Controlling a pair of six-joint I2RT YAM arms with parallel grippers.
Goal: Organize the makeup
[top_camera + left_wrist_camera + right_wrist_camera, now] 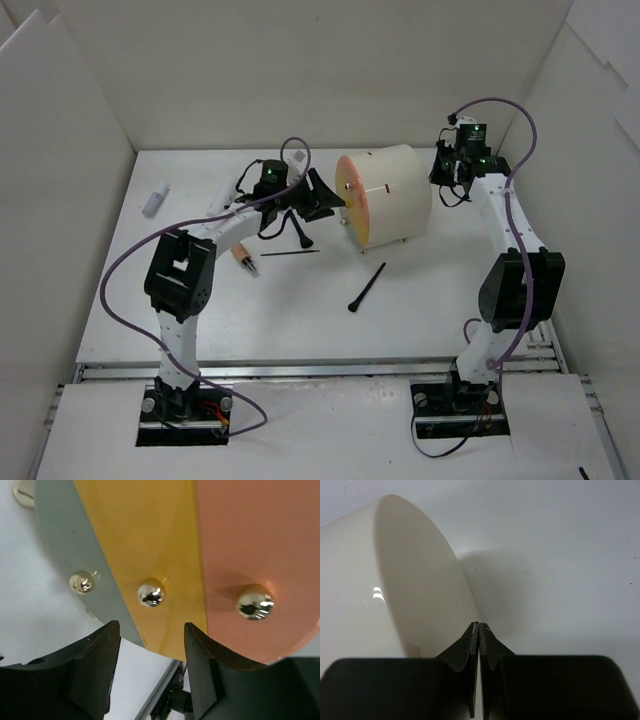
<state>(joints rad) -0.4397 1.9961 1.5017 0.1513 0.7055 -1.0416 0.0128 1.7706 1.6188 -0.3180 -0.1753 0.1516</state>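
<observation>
The makeup lies loose on the table: a white tube point(155, 199) far left, a stubby tan bottle point(245, 263), a thin black brush point(290, 252), a short black brush point(301, 234) and a thicker black brush point(366, 288). The gold-ended pencil does not show. My left gripper point(330, 203) is open and empty at the cylinder's drawer face. In the left wrist view point(150, 632) its jaws stand just short of the gold knob point(150, 593) on the yellow drawer point(150, 540). My right gripper point(447, 187) is shut and empty point(479, 628) behind the cylinder.
The big cream cylinder point(392, 190) lies on its side mid-table, with its rounded wall in the right wrist view point(395, 580). Its face shows grey point(65, 545) and orange point(260, 540) drawers with gold knobs. A small white object point(297, 159) lies behind the left arm. White walls enclose the table.
</observation>
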